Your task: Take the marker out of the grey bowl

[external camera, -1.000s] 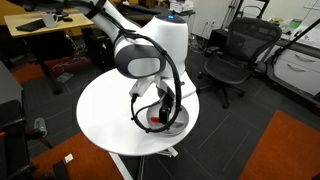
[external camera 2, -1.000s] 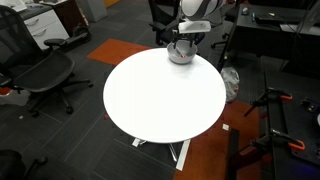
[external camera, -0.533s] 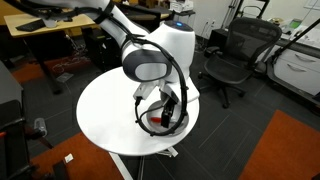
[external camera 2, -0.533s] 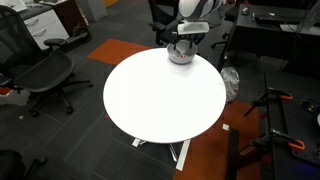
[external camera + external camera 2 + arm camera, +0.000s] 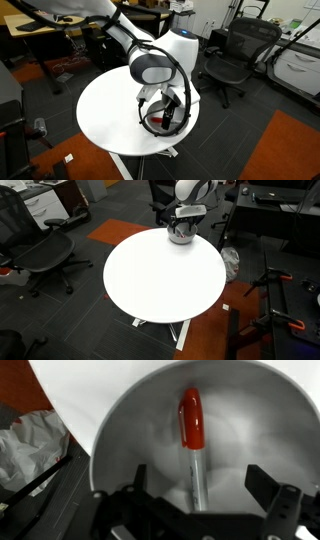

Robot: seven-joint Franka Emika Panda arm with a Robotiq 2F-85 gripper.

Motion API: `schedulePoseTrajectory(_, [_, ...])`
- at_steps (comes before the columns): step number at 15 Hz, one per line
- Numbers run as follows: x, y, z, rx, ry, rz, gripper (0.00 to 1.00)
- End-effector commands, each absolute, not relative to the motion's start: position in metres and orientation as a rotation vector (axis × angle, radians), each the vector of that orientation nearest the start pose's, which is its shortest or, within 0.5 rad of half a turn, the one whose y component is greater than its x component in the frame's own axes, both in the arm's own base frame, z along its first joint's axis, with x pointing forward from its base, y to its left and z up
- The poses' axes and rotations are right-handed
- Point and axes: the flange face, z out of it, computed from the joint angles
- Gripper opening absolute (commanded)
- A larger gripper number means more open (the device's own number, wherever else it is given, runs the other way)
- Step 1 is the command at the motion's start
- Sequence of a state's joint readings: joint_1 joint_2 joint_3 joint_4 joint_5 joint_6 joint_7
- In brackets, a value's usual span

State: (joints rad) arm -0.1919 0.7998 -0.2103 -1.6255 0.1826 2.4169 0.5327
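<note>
The marker lies inside the grey bowl; its red cap points up in the wrist view and its pale silvery barrel runs down between the jaws. My gripper is open, its two dark fingers on either side of the barrel, not touching it. In an exterior view the gripper reaches down into the bowl at the edge of the white round table. In the other view the bowl sits at the table's far edge under the gripper.
Office chairs stand around the table, another on the far side. Desks and cables line the room. A crumpled white bag lies on the floor beside the table. An orange carpet patch borders the dark floor.
The arm has come down a little further over the bowl, so the gripper sits lower inside it. The marker and bowl have not moved.
</note>
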Motion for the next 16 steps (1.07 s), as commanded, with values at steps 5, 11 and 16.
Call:
schedulePoseTrajectory(5, [0.652, -0.267, 0.151, -2.768, 1.535, 0.003, 0.7])
schedulePoseTrajectory(11, [0.656, -0.271, 0.15, -2.767, 1.541, -0.013, 0.23])
schedulePoseTrajectory(16, [0.656, -0.265, 0.167, -2.753, 1.536, -0.054, 0.04])
